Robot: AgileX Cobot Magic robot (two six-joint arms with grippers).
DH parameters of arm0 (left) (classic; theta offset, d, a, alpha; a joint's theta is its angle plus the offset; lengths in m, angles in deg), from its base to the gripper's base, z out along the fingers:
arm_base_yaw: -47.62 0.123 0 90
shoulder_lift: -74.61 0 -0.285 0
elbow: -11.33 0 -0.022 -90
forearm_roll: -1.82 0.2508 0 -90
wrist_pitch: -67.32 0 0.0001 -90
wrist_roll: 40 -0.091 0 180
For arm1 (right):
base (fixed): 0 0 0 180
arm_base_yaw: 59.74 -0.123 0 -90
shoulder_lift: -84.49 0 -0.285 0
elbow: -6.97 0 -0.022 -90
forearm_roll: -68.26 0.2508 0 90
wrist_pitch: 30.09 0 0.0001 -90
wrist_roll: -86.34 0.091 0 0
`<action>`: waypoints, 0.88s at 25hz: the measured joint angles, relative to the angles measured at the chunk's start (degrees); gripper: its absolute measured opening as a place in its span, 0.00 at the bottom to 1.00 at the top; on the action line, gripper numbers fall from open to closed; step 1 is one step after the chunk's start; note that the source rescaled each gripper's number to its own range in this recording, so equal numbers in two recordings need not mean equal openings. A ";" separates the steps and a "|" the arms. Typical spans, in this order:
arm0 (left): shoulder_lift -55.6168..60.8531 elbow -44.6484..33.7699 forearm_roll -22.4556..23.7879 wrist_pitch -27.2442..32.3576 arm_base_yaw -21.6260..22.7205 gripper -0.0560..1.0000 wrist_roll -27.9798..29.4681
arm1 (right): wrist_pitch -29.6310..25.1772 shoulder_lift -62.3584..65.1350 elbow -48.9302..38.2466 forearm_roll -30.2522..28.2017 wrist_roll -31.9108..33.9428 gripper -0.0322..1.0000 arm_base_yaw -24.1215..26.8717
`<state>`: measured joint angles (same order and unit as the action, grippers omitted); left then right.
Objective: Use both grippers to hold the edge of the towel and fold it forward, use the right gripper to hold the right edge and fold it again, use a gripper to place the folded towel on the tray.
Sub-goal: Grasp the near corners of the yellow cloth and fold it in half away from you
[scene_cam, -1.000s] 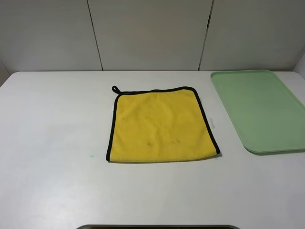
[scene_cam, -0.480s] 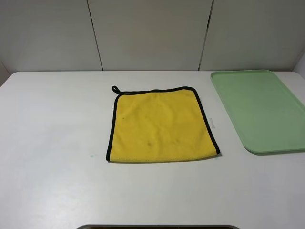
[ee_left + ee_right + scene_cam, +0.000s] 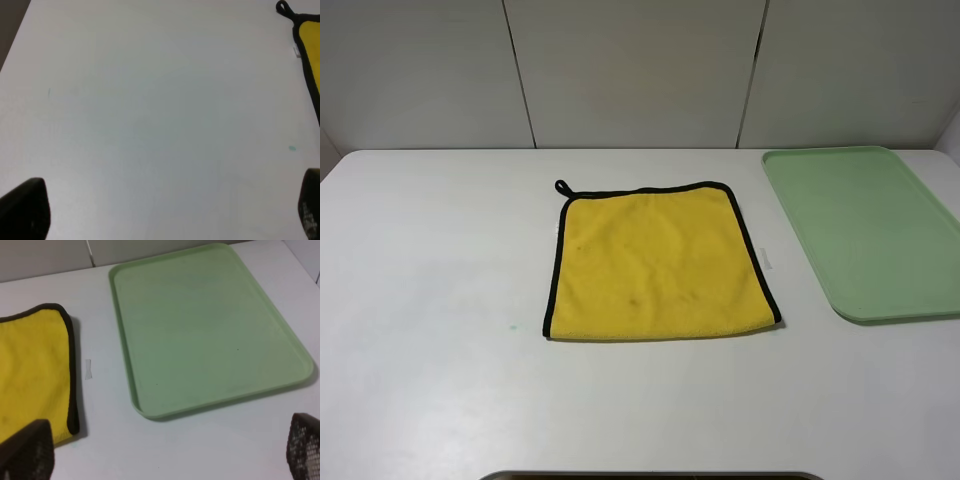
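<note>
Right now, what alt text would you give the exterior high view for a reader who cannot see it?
A yellow towel with black trim lies flat at the middle of a white table, a black loop at its far left corner. A green tray sits to its right, apart from it, partly cut off by the frame.

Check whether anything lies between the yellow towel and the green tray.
Nothing visible blocks the way. Between the black-edged yellow cloth towel and the flat green plastic tray lies only white table, with one small flat white tag.
</note>
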<state>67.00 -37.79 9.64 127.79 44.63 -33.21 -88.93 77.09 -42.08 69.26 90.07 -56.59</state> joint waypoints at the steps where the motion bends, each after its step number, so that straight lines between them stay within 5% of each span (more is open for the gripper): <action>1: 0.00 0.00 0.00 0.00 0.00 1.00 0.00 | 0.00 0.00 0.00 0.00 0.00 1.00 0.00; 22: 0.00 0.00 3.07 -0.05 0.00 1.00 -0.61 | 0.00 0.00 0.00 0.00 0.00 1.00 0.00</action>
<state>67.00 -37.79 12.70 127.73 44.63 -33.81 -88.93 77.09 -42.08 69.26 90.07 -56.59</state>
